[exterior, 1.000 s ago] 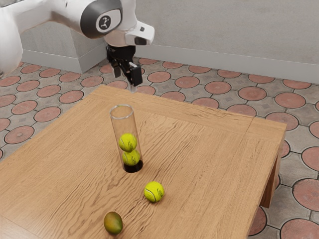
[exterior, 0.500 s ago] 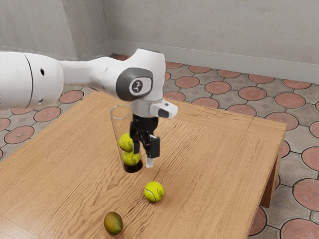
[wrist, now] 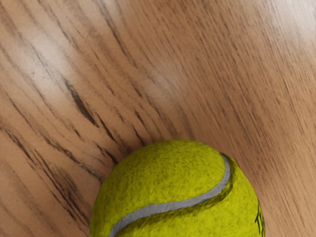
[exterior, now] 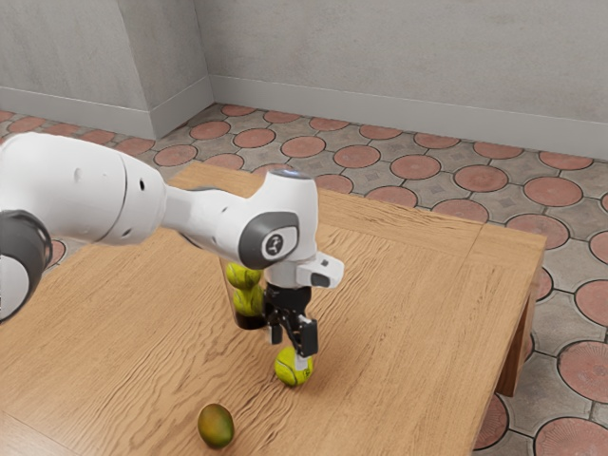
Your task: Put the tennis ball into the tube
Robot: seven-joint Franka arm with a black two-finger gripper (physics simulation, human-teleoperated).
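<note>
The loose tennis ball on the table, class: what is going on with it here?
The robot arm has its gripper down at the loose tennis ball, fingers apart, apparently about to grasp it. The ball rests on the wooden table, outside the tube. Two other tennis balls are already in the tube, one above the other. A mango-like fruit lies nearby.

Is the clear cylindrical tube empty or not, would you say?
Not empty: the clear tube holds two yellow-green tennis balls, one above another.
</note>
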